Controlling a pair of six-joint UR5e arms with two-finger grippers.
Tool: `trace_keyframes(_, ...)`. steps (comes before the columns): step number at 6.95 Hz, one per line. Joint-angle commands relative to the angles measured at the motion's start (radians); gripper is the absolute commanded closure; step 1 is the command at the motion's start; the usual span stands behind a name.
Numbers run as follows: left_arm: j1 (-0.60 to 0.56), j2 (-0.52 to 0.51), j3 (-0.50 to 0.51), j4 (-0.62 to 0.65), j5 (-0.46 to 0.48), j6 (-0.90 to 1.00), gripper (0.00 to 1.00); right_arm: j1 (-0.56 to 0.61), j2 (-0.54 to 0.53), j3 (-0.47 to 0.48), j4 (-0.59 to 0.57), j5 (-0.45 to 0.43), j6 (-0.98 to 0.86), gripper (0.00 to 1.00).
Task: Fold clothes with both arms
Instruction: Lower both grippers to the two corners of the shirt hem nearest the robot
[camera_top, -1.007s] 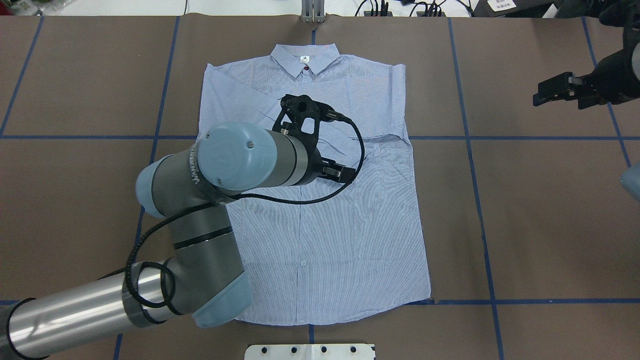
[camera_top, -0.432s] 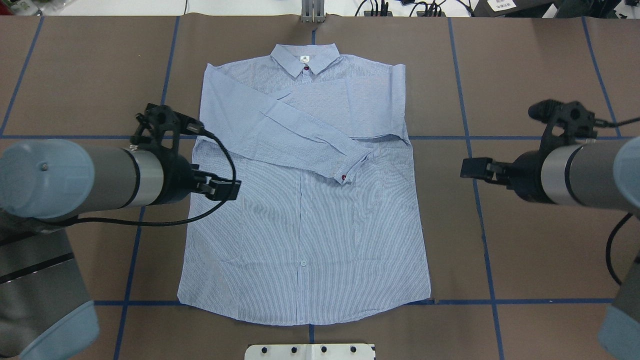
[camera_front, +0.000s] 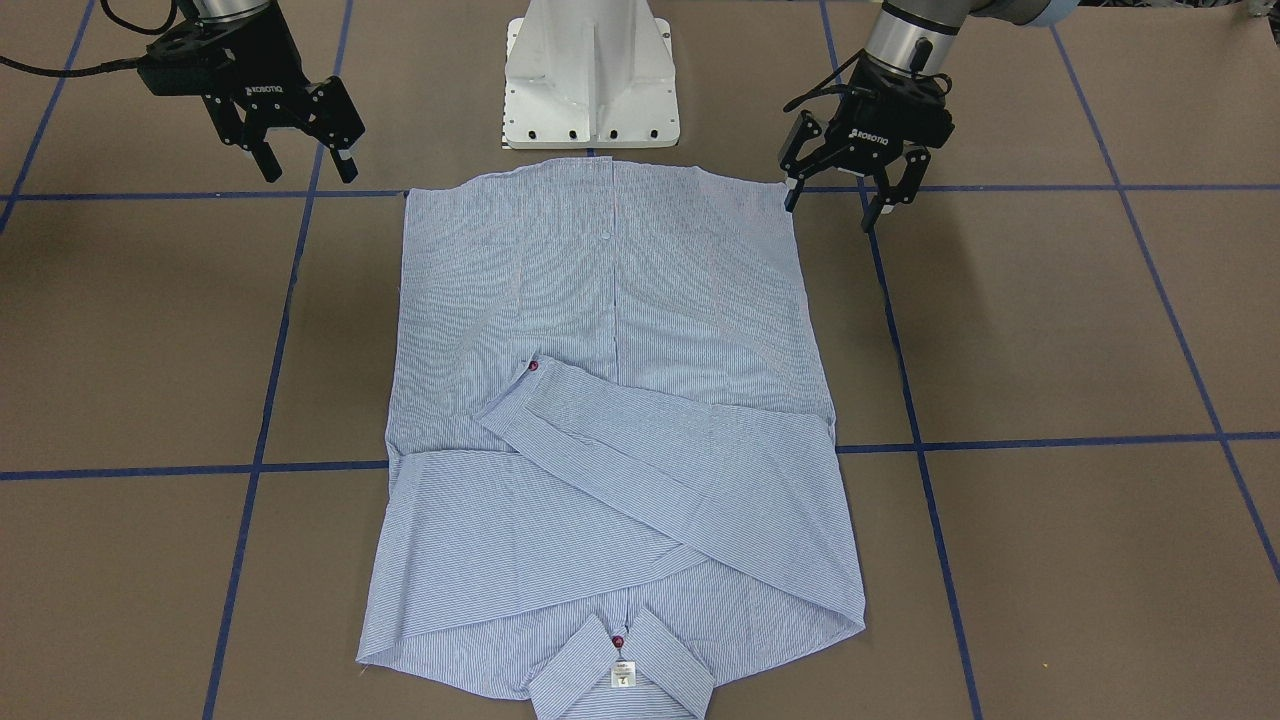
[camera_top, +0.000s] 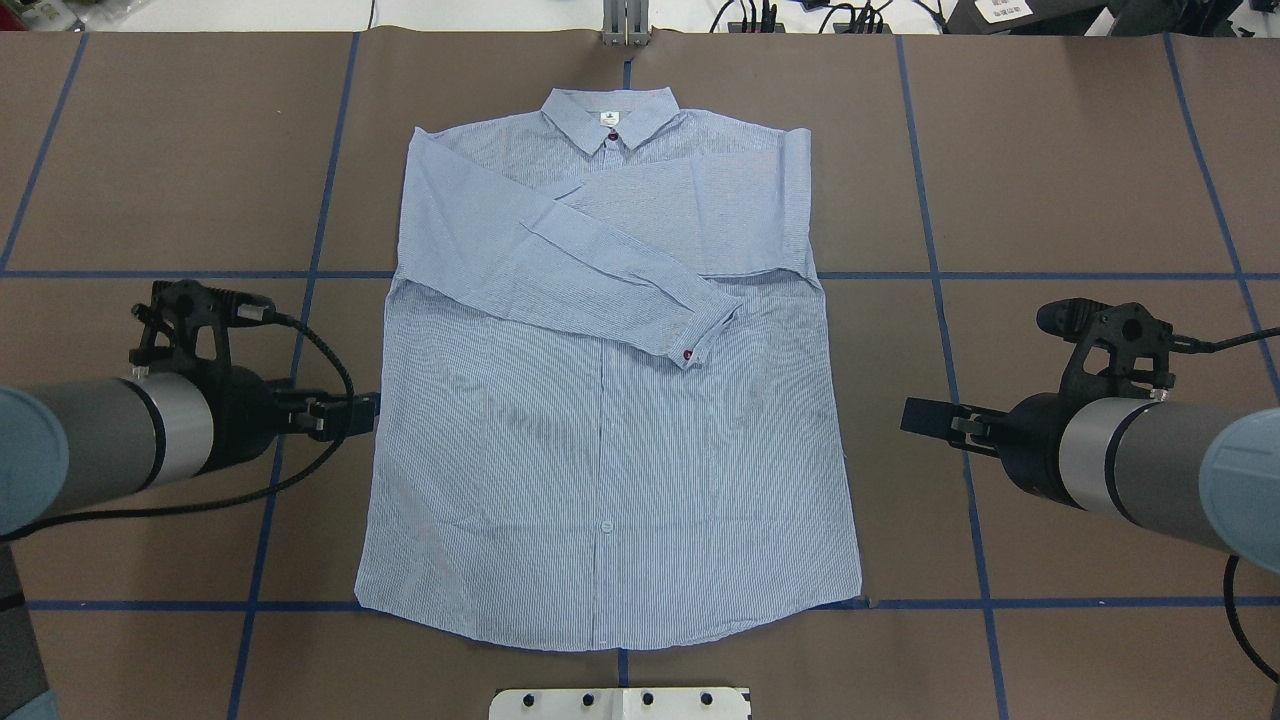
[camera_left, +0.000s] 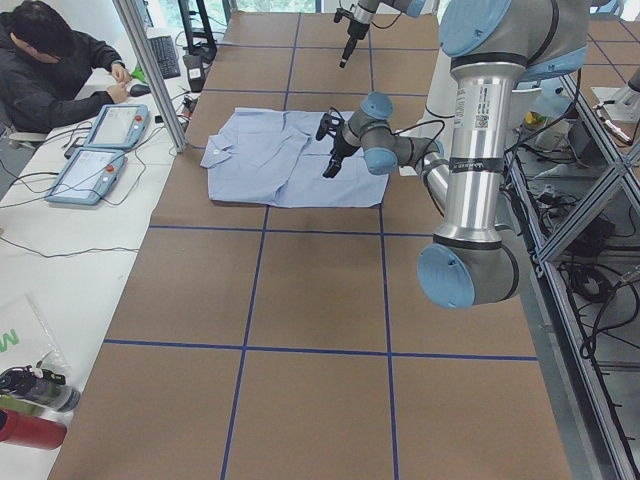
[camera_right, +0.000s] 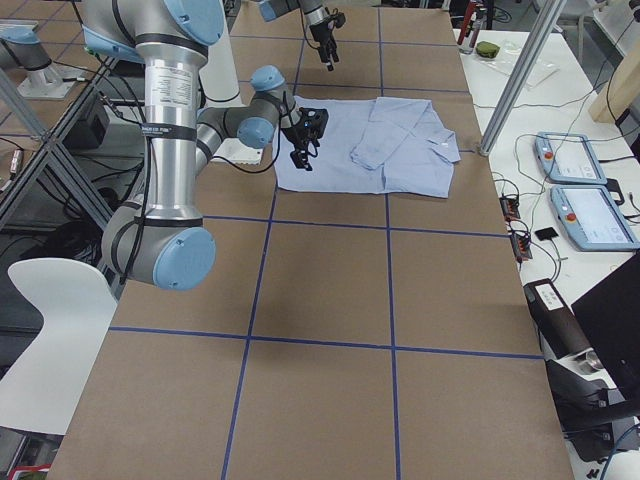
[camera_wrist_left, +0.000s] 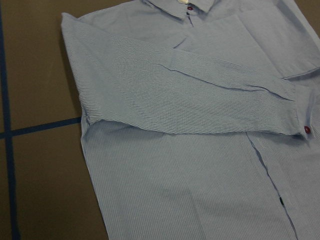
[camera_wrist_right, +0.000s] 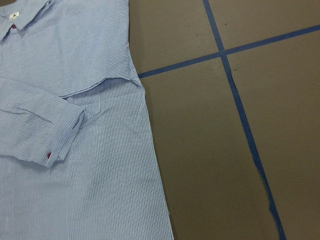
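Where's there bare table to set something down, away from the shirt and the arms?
Bare: the far corner squares either side of the collar of the shirt, beyond the blue tape line. Crowded: the strips along both its side edges, where the left end effector and right end effector hang.

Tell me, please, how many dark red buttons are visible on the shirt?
2. The collar button sits just below the white neck label; the cuff button is on the sleeve folded across the shirt front. Others may be hidden beneath the folded sleeves.
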Motion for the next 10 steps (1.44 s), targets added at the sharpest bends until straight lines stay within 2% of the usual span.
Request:
trace_keyframes(1, 0.2, 0.081, 0.042, -0.028, 0.147, -0.175, 0.0, -0.015, -0.003, 0.002, 0.0, -0.025, 0.004, 0.0)
trace_keyframes(3, 0.308, 0.076, 0.054, -0.023, 0.152, -0.328, 0.0, -0.015, -0.003, 0.002, 0.0, -0.033, 0.004, 0.0)
trace_keyframes(4, 0.324, 0.076, 0.056, -0.023, 0.152, -0.382, 0.13, -0.015, -0.003, 0.002, 0.0, -0.033, 0.004, 0.0)
trace_keyframes(5, 0.345, 0.077, 0.07, -0.023, 0.151, -0.472, 0.33, -0.017, -0.003, 0.002, 0.0, -0.033, 0.004, 0.0)
trace_keyframes(6, 0.349, 0.072, 0.074, -0.021, 0.149, -0.487, 0.46, -0.02, -0.003, 0.004, 0.0, -0.033, 0.004, 0.0)
trace_keyframes(10, 0.352, 0.065, 0.088, -0.018, 0.143, -0.481, 0.48, -0.021, -0.003, 0.004, 0.0, -0.034, 0.004, 0.0)
